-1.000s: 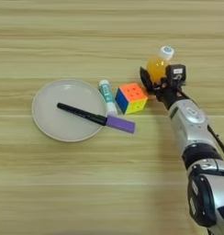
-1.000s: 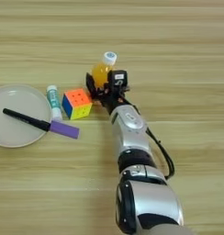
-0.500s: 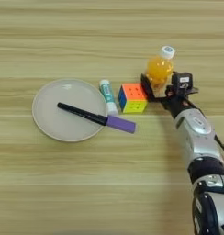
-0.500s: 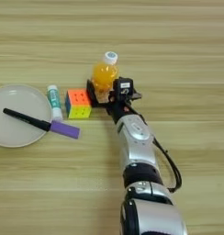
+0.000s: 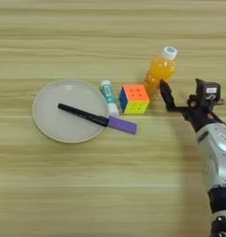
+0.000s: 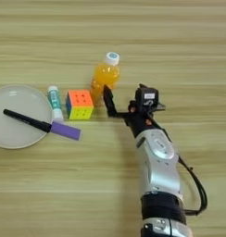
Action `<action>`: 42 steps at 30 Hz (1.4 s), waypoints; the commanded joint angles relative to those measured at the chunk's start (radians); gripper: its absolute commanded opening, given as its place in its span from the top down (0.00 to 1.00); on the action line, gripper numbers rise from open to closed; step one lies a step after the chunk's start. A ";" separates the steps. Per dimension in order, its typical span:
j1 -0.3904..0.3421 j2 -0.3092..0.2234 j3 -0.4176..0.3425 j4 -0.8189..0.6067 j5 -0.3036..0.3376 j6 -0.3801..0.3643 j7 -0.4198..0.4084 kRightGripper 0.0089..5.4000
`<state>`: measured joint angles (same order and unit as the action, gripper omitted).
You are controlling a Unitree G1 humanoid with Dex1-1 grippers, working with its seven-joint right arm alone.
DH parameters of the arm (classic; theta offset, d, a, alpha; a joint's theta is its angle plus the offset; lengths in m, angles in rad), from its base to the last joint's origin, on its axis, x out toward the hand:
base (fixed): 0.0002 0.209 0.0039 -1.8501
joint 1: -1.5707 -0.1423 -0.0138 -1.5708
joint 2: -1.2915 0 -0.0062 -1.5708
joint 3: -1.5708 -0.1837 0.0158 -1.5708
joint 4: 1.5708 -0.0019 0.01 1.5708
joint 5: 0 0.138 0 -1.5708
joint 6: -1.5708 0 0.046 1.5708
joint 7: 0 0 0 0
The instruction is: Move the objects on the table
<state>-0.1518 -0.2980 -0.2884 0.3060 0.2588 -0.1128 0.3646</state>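
1. Surface (image 5: 110, 194) first: broad light wood, grain running side to side, carrying everything.
2. Plate (image 5: 47, 121) next, pale and round, at nine o'clock from the cluster; a black pen (image 5: 82, 115) lies across it and its purple end lies over the plate's rim at four o'clock.
3. Silver forearm comes up from six o'clock, and the claw (image 6: 126, 102) sits just beside the juice bottle (image 5: 160, 73), at its four o'clock. Fingers apart, one black finger close to the bottle's side, nothing held.
4. Bottle looks full: likely the heaviest piece, smooth, rounded, tippy. Best taken around the belly, below the white cap.
5. Puzzle cube (image 5: 134, 98) just left of it: rigid, flat faces, an easy pinch.
6. Glue stick (image 5: 109, 97), beside the cube: light, lying flat, likely to roll.
7. Left eye shows the whole plate; right eye crops it but shows more forearm and its cable.
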 commanded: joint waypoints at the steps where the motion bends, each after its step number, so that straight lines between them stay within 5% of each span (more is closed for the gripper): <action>1: 0.024 -0.025 0.001 -0.167 0.058 0.078 0.034 0.01; 9: 0.120 -0.023 0.061 -0.353 0.092 0.218 0.098 0.01; 19: 0.151 -0.014 0.118 -0.428 0.079 0.266 0.125 0.01; 29: 0.103 0.030 0.223 -0.315 0.002 0.229 0.131 0.01; 42: -0.035 0.089 0.226 -0.059 -0.088 0.079 0.069 0.01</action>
<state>-0.1102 -0.2048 -0.0516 0.2569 0.1840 0.0174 0.4619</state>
